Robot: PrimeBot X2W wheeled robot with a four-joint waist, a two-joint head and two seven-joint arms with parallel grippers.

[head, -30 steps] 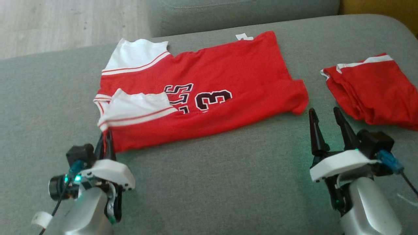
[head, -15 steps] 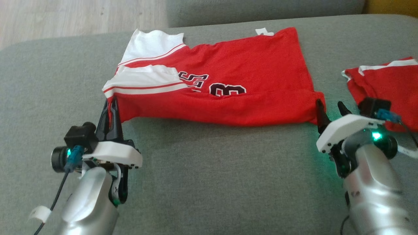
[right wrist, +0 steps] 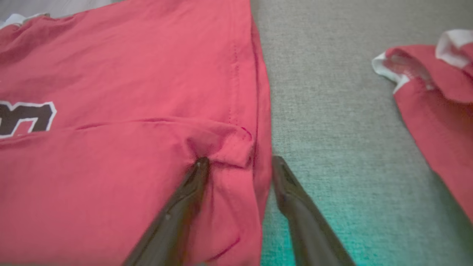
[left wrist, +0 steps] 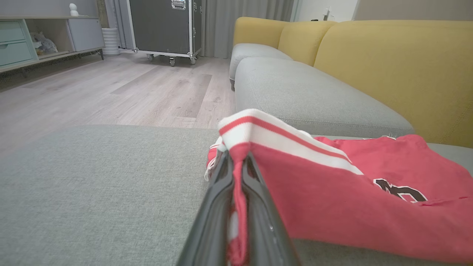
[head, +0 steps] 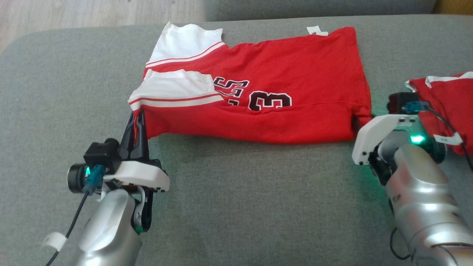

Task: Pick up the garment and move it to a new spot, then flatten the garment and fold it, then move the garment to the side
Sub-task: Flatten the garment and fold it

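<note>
Red garment (head: pixel 258 99) laid on cushion (head: pixel 240 192), 12 o'clock side; judged light, limp, slippy; 8 o'clock corner pinched tight by L gripper (head: pixel 136 123); R gripper (right wrist: pixel 240 159) jaws apart astride 4 o'clock hem; corners best gripped.

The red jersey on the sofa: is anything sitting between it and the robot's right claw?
Nothing visible. The right gripper is at the jersey, its open fingers straddling the hem at the near corner, one on the cloth, one over bare cushion. The other red garment lies apart, further right.
</note>
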